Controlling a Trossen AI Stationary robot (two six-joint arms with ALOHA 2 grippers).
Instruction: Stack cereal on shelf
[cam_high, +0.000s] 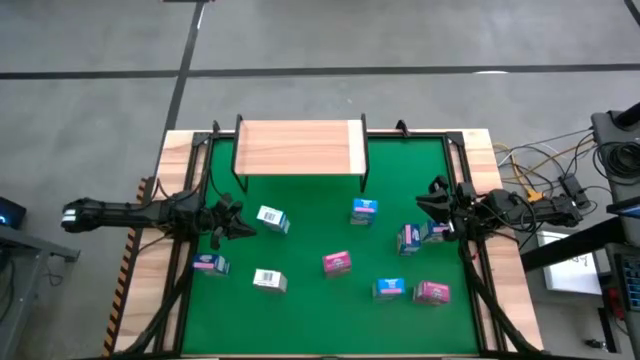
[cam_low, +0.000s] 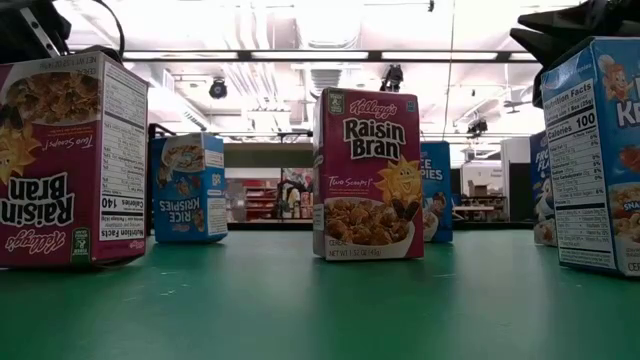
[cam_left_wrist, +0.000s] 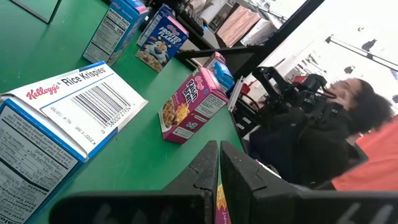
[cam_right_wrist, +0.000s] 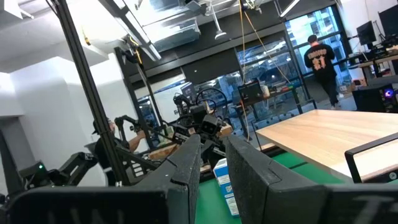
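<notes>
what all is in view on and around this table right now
shelf: one, light wood on black legs, back edge of mat, nothing on it
green mat: one, covers the table
blue cereal boxes: five, centre, right and front left
pink cereal boxes: two, centre, front right
white-faced cereal boxes: two, left half
cables: several, right of the table
people: at least two, dark tops, beyond the table
left gripper: shut, left side of mat
right gripper: open, right side

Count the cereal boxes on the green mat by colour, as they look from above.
Pink boxes: 2
Blue boxes: 5
White boxes: 2
Total: 9
</notes>
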